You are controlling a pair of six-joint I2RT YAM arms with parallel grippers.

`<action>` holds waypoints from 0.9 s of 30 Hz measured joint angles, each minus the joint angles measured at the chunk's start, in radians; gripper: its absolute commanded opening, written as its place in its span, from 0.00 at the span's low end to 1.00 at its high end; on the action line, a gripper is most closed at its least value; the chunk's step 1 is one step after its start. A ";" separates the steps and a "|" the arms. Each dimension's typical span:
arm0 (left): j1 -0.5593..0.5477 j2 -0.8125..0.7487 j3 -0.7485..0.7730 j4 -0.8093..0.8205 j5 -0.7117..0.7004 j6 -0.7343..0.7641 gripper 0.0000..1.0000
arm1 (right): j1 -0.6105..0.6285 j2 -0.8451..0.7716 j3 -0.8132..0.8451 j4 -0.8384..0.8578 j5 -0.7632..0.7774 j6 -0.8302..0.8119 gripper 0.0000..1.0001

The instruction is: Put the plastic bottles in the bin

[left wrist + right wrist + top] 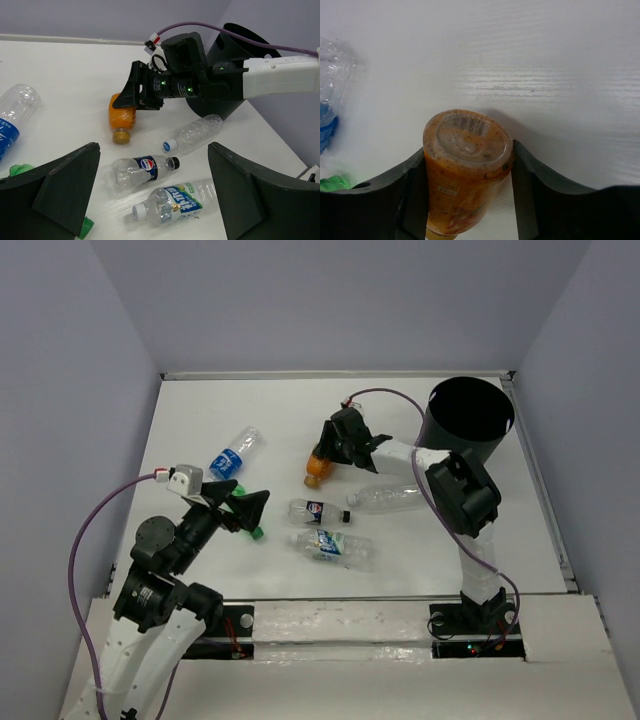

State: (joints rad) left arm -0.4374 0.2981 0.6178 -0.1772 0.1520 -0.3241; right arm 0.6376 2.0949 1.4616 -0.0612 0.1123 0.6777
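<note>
Plastic bottles: several lying around the middle of the worktop. Left fingers, near left edge: spread wide, holding nothing, arm high. Right fingers: pressed against both sides of the lying orange bottle, arm stretched leftward. Bin: upright, far right corner.

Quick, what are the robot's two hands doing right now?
Left gripper: open wide, holding nothing.
Right gripper: closed on the orange bottle, with a finger against each side.
</note>
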 measured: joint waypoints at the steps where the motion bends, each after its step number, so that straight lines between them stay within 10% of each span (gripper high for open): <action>1: 0.000 0.001 0.000 0.000 0.000 0.000 0.99 | 0.000 0.000 0.000 0.012 0.004 0.002 0.35; 13: 0.000 0.014 0.000 -0.002 -0.007 0.000 0.99 | -0.032 -0.520 -0.053 0.059 0.183 -0.224 0.30; 21: 0.000 0.014 0.000 -0.003 -0.007 -0.001 0.99 | -0.286 -0.929 -0.136 0.170 0.513 -0.468 0.32; 27: 0.000 0.014 0.000 -0.006 -0.011 -0.002 0.99 | -0.345 -0.865 -0.223 0.142 0.627 -0.557 0.90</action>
State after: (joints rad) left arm -0.4370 0.3122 0.6178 -0.1829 0.1410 -0.3256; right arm 0.2924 1.2301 1.2385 0.0811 0.7395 0.1211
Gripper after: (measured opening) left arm 0.989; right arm 0.735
